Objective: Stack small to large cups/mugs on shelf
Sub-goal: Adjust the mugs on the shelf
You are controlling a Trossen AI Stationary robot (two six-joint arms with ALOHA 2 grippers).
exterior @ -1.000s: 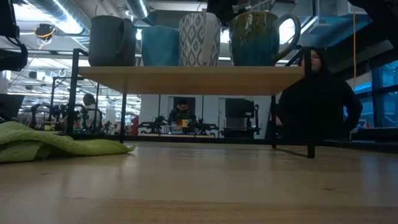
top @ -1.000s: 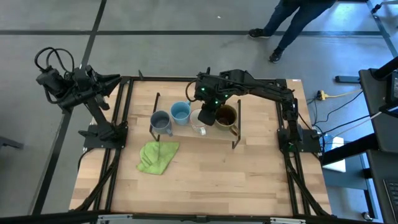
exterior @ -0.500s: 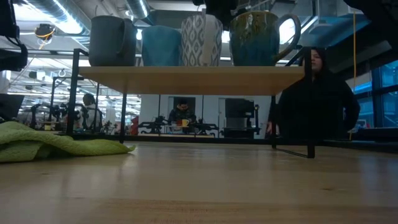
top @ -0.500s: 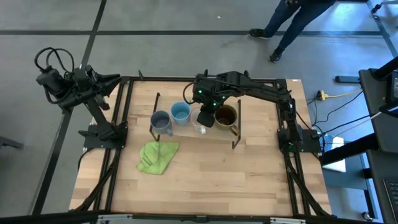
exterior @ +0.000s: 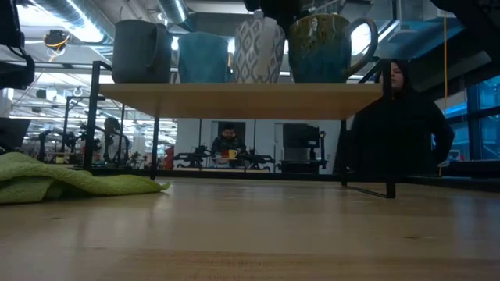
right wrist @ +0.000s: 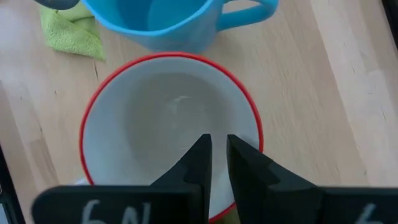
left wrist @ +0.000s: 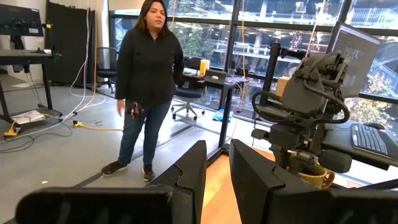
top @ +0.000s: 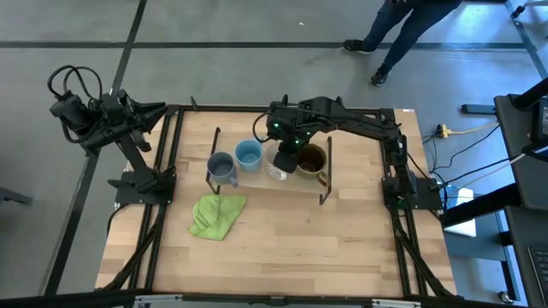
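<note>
Desk [top: 282, 248]: light wood top in a black frame, carrying the shelf and the cloth.

Shelf [top: 257, 183]: low light-wood board on thin black wire ends, set across the far middle of the desk; in the low view [exterior: 234, 100] its board carries all four mugs in a row.

Right arm: reaches from the desk's right edge over the shelf. Right pincer [top: 284, 160] sits at the white mug; in its wrist view the two dark fingers [right wrist: 200, 163] lie nearly together, their tips inside the mug's mouth.

Left arm: folded back off the desk's far left corner. Left pincer [left wrist: 214, 171] points into the room, its fingers a narrow gap apart and holding nothing.

Person [left wrist: 145, 81]: stands on the floor beyond the desk, in dark top and jeans.

Green cloth [top: 216, 214]: crumpled on the desk in front of the shelf's left end.

Brown mug [top: 313, 161]: largest, dark inside, at the right end of the row on the shelf, just beside the white mug.

Grey-blue mug [top: 221, 166]: left end of the row.

Light blue mug [top: 248, 155]: second from the left, close to the white mug.

White mug [exterior: 258, 48]: patterned outside, red rim [right wrist: 174, 57], third in the row, tilted with its top narrowed toward the pincer.
</note>
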